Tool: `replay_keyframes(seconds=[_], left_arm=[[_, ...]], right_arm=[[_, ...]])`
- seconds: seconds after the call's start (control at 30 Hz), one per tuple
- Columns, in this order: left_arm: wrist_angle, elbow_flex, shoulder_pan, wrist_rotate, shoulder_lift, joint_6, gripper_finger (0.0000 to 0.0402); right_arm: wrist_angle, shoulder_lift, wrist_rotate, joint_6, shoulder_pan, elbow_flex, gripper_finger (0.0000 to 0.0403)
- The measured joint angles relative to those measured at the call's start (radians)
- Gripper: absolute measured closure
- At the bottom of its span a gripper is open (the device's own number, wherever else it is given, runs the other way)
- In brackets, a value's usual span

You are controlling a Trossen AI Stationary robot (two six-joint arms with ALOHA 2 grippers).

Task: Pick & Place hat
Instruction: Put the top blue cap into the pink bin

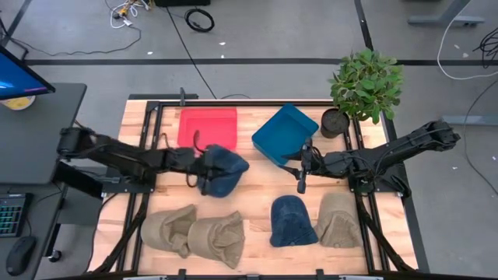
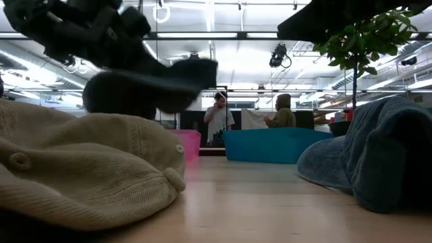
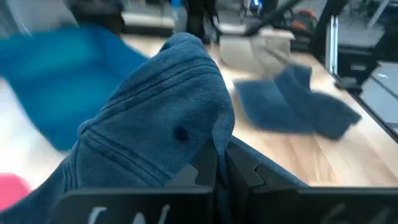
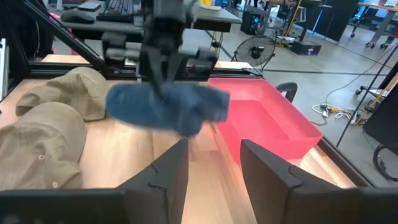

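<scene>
We see the left gripper (image 1: 204, 165) clamped tight on a dark blue denim cap (image 1: 222, 169), its two fingers (image 3: 211, 168) pinched together with the fabric bunched between them. The blue cap hangs off the table surface; from the low view it floats dark (image 2: 152, 84) above the wooden tabletop (image 2: 270, 202), and from above it sits just in front of the red rectangular plastic bin (image 1: 208, 127), overlapping its near edge.

Over to the right gripper (image 1: 301, 177): its fingers (image 4: 171, 171) stand apart with a clear gap of bare wood between them, holding nothing, hovering near the front corner of the blue rectangular plastic bin (image 1: 285, 134).

Now the bins. We see nothing lying inside the red bin, its floor showing plain from the right wrist view (image 4: 264, 121). The blue bin sits turned at an angle beside it, and we see nothing in it either.

Along the front of the table lie the rest: two tan corduroy caps (image 1: 194, 231) touching each other on the left side, a second dark blue denim cap (image 1: 291, 221) toward the right, and another tan cap (image 1: 339, 220) just beside it. A potted green plant (image 1: 364, 84) stands at the far right corner, next to the blue bin.
</scene>
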Motion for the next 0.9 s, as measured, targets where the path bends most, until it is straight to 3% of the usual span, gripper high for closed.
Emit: replay_keyframes(seconds=[0.23, 0.37, 0.5, 0.63, 0.77, 0.9], left_arm=[[-0.146, 0.000, 0.147, -0.001, -0.246, 0.227, 0.0393], [-0.241, 0.001, 0.287, 0.037, -0.305, 0.268, 0.0390], [-0.271, 0.010, 0.401, 0.101, -0.299, 0.278, 0.0389], [-0.417, 0.116, 0.483, 0.109, -0.263, 0.345, 0.0394], [-0.640, 0.271, 0.563, 0.112, -0.201, 0.487, 0.0386], [-0.894, 0.402, 0.646, 0.218, -0.113, 0.732, 0.0387]], right_arm=[[0.000, 0.000, 0.000, -0.008, 0.000, 0.000, 0.0252], [0.001, 0.000, 0.000, -0.008, -0.005, 0.000, 0.0252], [0.001, 0.000, 0.000, -0.008, -0.023, 0.000, 0.0252], [0.002, 0.000, 0.000, -0.010, -0.050, 0.000, 0.0252], [0.002, 0.000, 0.000, -0.010, -0.081, 0.000, 0.0252], [0.002, 0.000, 0.000, -0.010, -0.103, 0.000, 0.0252]])
